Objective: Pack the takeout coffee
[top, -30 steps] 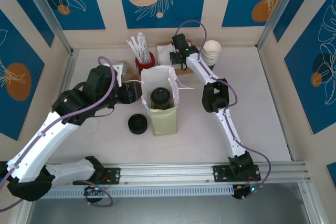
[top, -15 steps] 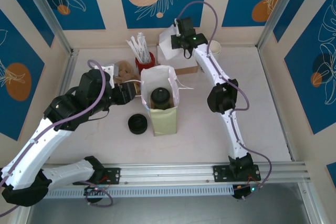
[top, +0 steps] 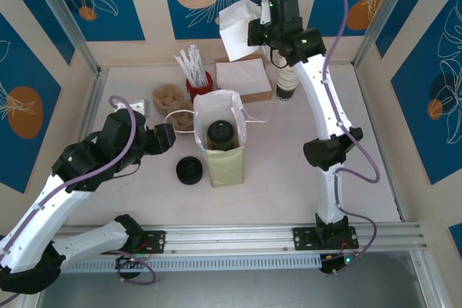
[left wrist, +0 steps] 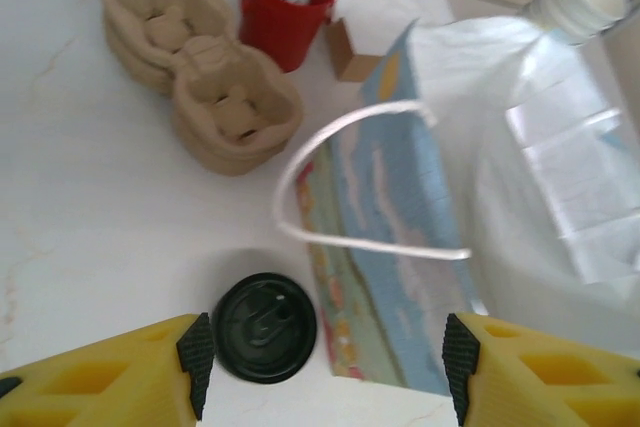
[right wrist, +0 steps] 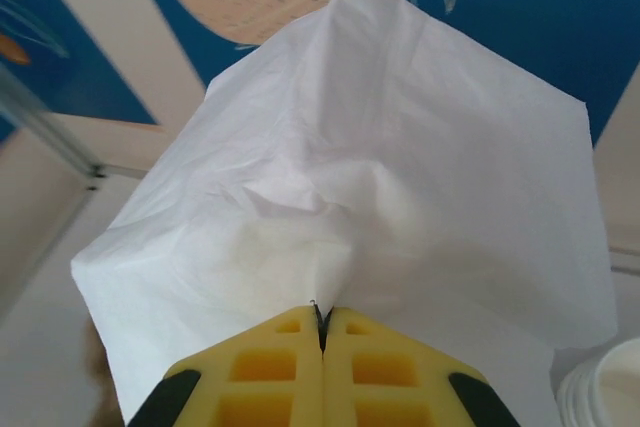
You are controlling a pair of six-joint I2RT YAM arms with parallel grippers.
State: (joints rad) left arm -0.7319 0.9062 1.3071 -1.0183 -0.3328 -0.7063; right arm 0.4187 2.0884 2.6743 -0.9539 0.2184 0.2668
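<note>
Coffee (top: 219, 135) sits upright inside bag (top: 225, 167). Right fingers (right wrist: 335, 357) pinched shut on napkin (right wrist: 370, 177), held high; I'd lower it straight over the opening. Left fingers (top: 166, 138) half open, empty, beside bag.

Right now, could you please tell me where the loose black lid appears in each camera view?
Top external: loose black lid on the table, left of the paper bag.
Left wrist: lid low, left of centre, beside the bag.
Right wrist: faces a raised white napkin.
Shared landmark: the bag.
</note>
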